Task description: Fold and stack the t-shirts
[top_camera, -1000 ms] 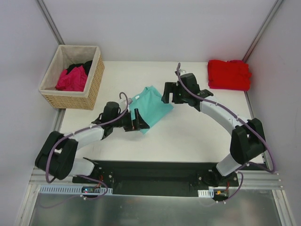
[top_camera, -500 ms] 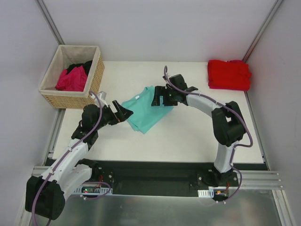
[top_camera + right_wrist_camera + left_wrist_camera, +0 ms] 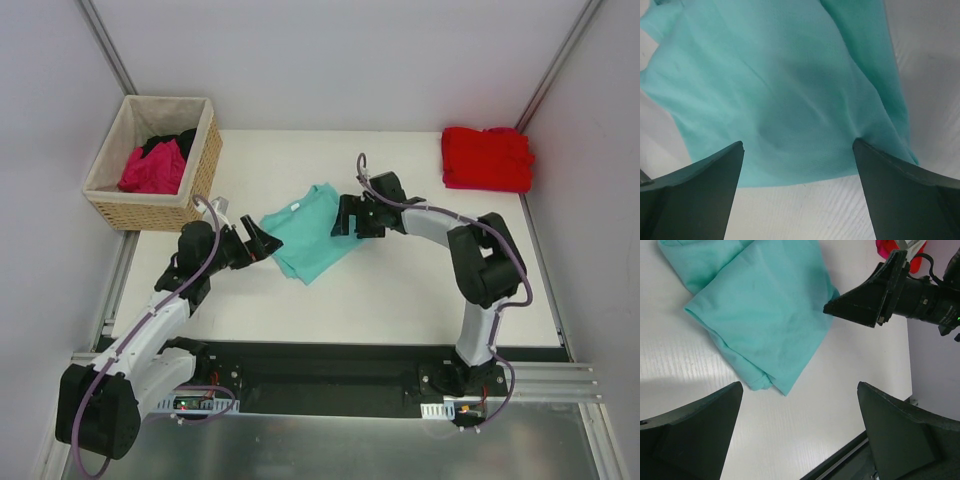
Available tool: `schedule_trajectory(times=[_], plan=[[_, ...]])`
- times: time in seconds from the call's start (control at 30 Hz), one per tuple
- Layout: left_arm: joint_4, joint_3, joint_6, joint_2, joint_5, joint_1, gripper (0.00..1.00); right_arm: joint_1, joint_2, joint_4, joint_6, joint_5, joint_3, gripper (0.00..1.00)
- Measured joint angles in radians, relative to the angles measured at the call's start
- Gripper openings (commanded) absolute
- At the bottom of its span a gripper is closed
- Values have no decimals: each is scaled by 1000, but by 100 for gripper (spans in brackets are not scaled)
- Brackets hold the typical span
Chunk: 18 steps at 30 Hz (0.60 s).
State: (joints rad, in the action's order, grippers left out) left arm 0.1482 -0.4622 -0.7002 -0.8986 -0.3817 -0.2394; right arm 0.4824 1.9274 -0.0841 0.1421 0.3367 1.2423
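Showing a folded teal cloth t-shirt lying mid white worktop. Holding left fingers spread and empty just beside its left edge; hanging right fingers, equally spread and empty, over its right side, hiding that edge from above. Half-burying magenta t-shirt and black cloth inside the woven tan basket.

Cannot read the small white neck label on the teal cloth t-shirt: too small. Cannot see that shirt's right edge from above, hidden under the right end effector. Cropped at the top in both wrist views. Cannot tell the shape of the black cloth behind the magenta cloth in the woven tan basket.
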Motion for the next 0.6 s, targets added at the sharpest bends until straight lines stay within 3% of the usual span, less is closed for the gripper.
schedule_trajectory(times=[0.3, 0.6], plan=[[0, 0, -11, -9, -2, 6, 99, 12, -177, 90, 31, -24, -257, 97], [2, 7, -45, 13, -11, 6, 99, 170, -375, 149, 107, -128, -488, 97]])
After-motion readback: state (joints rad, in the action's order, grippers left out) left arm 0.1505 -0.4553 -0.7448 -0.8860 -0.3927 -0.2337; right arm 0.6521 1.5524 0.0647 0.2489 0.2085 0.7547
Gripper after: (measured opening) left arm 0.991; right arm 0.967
